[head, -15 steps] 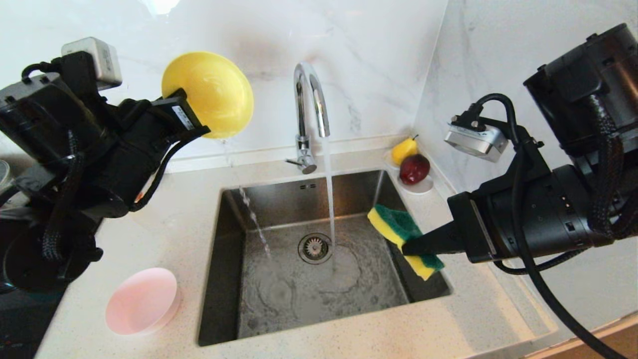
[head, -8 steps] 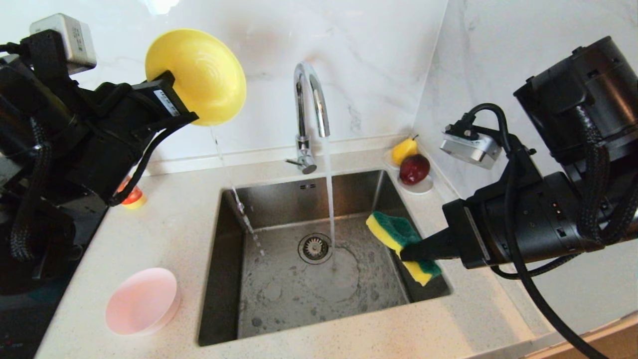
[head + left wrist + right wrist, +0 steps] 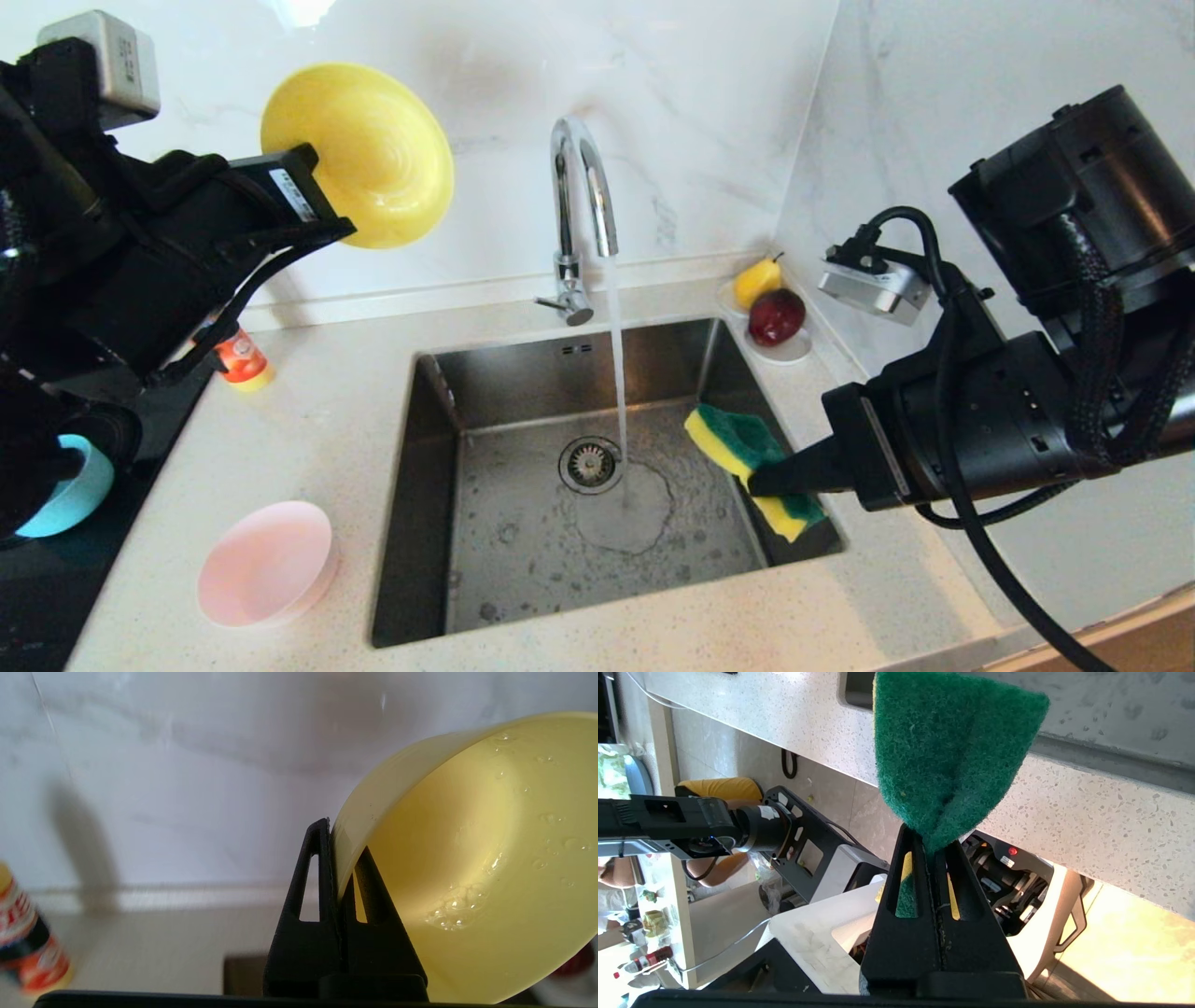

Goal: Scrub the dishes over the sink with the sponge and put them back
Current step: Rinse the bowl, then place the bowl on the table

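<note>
My left gripper is shut on the rim of the yellow bowl, held high against the back wall, left of the faucet. The bowl is tipped on edge; its wet, foamy inside shows beside the left gripper. My right gripper is shut on the sponge, green face up, over the right side of the sink. The pinched sponge folds above the right gripper. A pink bowl rests on the counter left of the sink. A teal-blue bowl peeks out at far left.
Water runs from the chrome faucet into the basin beside the drain strainer. A white saucer with fruit stands in the back right corner. A small red-labelled bottle stands on the counter under my left arm.
My left gripper has lifted the yellow bowl up and to the left, and the water dripping from it has stopped. The right gripper with the sponge has barely shifted.
</note>
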Robot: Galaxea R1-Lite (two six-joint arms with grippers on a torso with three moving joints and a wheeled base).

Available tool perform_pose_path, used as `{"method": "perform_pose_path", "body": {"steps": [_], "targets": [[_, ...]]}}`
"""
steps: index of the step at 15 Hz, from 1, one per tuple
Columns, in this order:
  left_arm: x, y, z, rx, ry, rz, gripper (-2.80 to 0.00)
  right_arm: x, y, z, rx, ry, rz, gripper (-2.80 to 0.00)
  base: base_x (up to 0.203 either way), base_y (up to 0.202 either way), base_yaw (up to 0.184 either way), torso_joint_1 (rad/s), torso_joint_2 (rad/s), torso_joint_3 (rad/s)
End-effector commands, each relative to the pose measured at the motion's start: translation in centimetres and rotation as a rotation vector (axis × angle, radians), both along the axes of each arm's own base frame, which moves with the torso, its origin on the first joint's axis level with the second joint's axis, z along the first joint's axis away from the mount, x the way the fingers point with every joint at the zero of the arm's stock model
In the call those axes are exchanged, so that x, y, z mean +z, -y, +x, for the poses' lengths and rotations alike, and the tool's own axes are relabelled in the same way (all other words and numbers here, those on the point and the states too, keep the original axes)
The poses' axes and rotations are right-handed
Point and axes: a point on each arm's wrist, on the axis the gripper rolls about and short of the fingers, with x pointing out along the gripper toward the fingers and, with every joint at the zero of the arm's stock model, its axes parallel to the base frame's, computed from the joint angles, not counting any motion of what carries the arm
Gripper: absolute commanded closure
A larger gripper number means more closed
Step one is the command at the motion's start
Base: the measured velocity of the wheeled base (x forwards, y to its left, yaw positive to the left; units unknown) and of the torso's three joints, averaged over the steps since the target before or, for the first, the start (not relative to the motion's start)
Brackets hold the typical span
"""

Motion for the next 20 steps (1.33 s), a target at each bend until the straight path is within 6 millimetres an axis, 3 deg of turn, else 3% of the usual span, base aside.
{"method": "perform_pose_path", "body": {"steps": [1,6,10,14,18,20], "targets": [[-0.8,-0.2,-0.7,0.002,-0.137,0.041,0.0,-0.1,-0.2,0.2,0.0,-0.005,-0.002,0.0,0.0,0.0,0.0,0.0,0.0,0.0],[-3.6,-1.9,-4.2,0.035,-0.682,0.028,0.0,-0.4,-0.1,0.2,-0.004,-0.015,-0.013,0.0,0.0,0.0,0.0,0.0,0.0,0.0],[-1.5,-4.8,-6.3,0.191,-0.883,-0.215,0.0,-0.8,0.4,0.7,-0.028,-0.027,-0.021,0.0,0.0,0.0,0.0,0.0,0.0,0.0],[-2.4,-8.1,-4.2,0.357,-0.935,-0.311,0.0,-1.5,0.2,1.5,-0.042,-0.039,-0.035,0.0,0.0,0.0,0.0,0.0,0.0,0.0],[-5.2,-13.5,-1.1,0.589,-0.986,-0.512,0.0,-2.0,-0.2,2.1,-0.043,-0.044,-0.04,0.0,0.0,0.0,0.0,0.0,0.0,0.0],[-6.7,-15.7,-0.2,0.619,-1.018,-0.602,0.0,-2.0,-0.5,2.3,-0.042,-0.041,-0.041,0.0,0.0,0.0,0.0,0.0,0.0,0.0]]}}
